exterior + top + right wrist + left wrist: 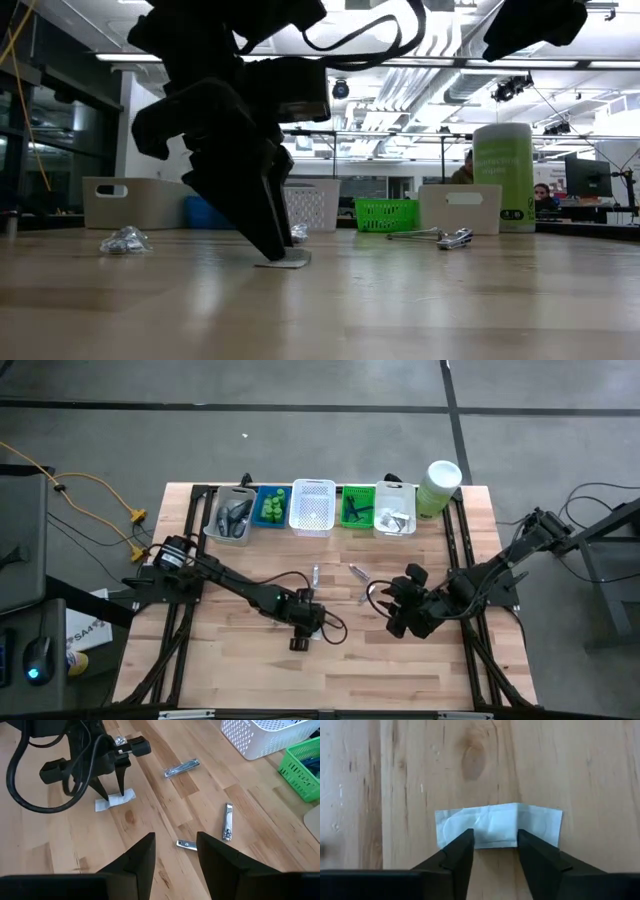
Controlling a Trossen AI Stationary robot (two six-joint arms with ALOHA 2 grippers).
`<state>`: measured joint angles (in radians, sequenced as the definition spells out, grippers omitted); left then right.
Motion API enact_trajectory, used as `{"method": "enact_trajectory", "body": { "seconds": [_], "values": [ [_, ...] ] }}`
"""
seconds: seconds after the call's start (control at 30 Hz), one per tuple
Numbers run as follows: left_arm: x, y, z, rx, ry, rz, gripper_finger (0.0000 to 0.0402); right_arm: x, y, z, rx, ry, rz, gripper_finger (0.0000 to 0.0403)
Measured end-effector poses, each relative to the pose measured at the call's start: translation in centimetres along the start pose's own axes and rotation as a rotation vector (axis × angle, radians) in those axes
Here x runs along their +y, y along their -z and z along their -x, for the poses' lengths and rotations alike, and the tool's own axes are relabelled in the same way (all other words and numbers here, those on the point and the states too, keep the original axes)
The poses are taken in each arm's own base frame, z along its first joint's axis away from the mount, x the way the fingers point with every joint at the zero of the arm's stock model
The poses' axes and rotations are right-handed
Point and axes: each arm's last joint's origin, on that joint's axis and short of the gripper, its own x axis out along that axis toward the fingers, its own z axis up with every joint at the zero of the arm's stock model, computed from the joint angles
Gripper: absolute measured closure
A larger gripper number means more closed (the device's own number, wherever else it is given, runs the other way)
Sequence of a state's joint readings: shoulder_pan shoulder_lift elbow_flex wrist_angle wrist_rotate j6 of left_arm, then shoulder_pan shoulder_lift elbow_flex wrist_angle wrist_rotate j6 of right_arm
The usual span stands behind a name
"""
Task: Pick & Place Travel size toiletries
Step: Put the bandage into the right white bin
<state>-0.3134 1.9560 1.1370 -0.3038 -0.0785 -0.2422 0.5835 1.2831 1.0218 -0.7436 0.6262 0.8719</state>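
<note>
Between the left gripper's (pixel 494 845) narrowly parted fingers (pixel 457 852) lies a white sachet (pixel 497 824), ungripped.

Pale wooden tabletop (pixel 570 770) of smooth, matt planks with visible grain and a dark knot. A flat white sachet (pixel 497 825), paper-like, matt and creased. 3 small metal pieces (pixel 227 821), shiny and silvery. Matt black plastic fingers (pixel 457 857) on the left hand (pixel 494 851). A white plastic basket (pixel 265 737), openwork mesh.
</note>
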Motion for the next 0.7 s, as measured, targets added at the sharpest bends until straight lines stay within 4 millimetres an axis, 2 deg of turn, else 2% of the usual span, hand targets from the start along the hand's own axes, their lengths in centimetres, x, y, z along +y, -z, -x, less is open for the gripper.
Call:
{"method": "enact_trajectory", "body": {
  "seconds": [0.23, 0.33, 0.53, 0.7],
  "values": [
    [0.1, 0.3, -0.2, 0.029, -0.006, 0.02, 0.0341, 0.1, 0.0, 0.0, -0.003, -0.007, -0.005, 0.0266],
    [0.0, 0.3, -0.2, 0.032, 0.002, 0.017, 0.0388, 0.5, 0.3, -0.8, -0.014, -0.017, 0.0, 0.0266],
    [0.0, 0.3, -0.2, 0.032, 0.006, -0.002, 0.0398, 2.0, 2.4, -3.9, 0.013, -0.011, 0.045, 0.0266],
    [-0.2, -1.0, 0.8, 0.011, 0.015, -0.036, 0.04, 4.0, 4.1, -6.9, 0.019, -0.028, 0.062, 0.0266]
  ]
}}
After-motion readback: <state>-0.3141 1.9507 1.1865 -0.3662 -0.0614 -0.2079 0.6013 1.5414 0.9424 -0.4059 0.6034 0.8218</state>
